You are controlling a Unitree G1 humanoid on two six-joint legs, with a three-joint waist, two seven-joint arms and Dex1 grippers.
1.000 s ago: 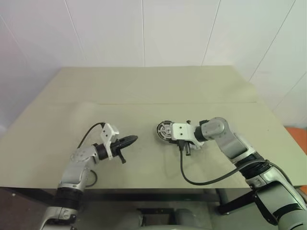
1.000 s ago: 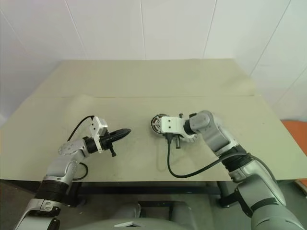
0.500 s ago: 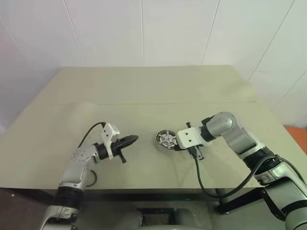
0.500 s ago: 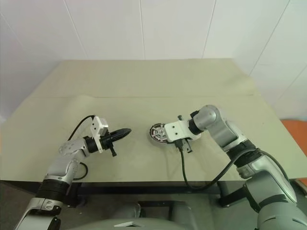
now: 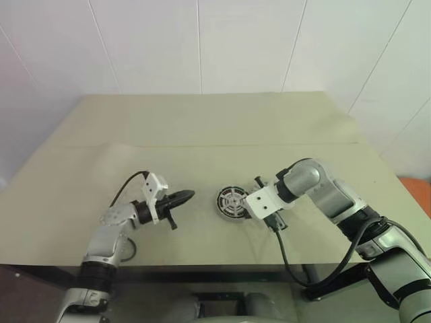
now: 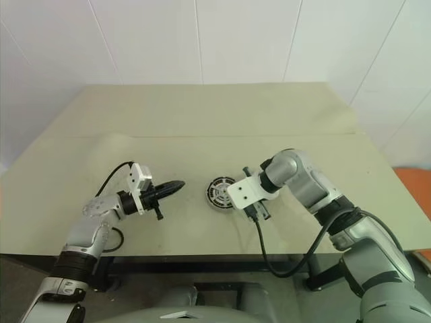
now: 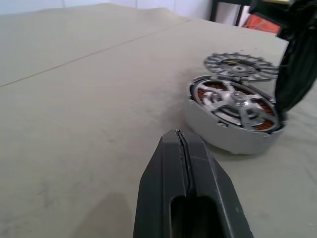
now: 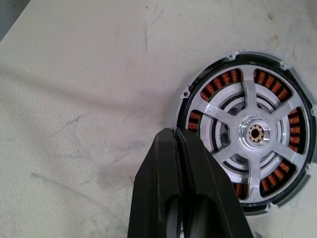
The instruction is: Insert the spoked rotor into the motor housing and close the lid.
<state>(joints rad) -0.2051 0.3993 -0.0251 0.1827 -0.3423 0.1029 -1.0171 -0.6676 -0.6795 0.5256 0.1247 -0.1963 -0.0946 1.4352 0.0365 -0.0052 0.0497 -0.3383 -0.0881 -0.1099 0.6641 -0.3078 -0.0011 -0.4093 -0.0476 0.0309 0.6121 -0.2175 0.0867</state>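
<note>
Right claw [image 8: 177, 141] shut beside motor housing [image 8: 247, 131].

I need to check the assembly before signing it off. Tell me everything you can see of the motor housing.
The motor housing is a shallow round cup with a pale grey wall and dark rim, lying flat on the table between the two arms. A silvery six-spoked rotor sits in its top, and copper-red windings of the rotor show through the gaps. The shut right gripper hovers at its edge; whether they touch is unclear.
</note>
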